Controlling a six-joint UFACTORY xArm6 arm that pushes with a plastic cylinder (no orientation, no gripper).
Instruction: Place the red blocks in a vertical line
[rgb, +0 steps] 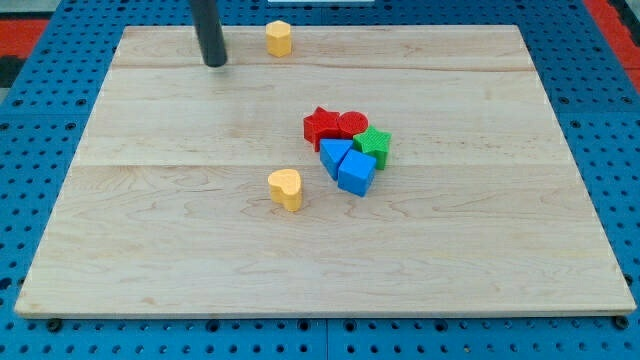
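A red star block (321, 126) and a red round block (352, 124) sit side by side, touching, a little right of the board's middle. They are packed in a cluster with a green star block (374, 145), a blue triangular block (334, 155) and a blue cube (357, 172). My tip (215, 63) rests on the board near the view's top left, far from the red blocks.
A yellow hexagonal block (279, 38) stands at the board's top edge, just right of my tip. A yellow heart block (286, 188) lies left and below the cluster. The wooden board (150, 230) lies on a blue pegboard table.
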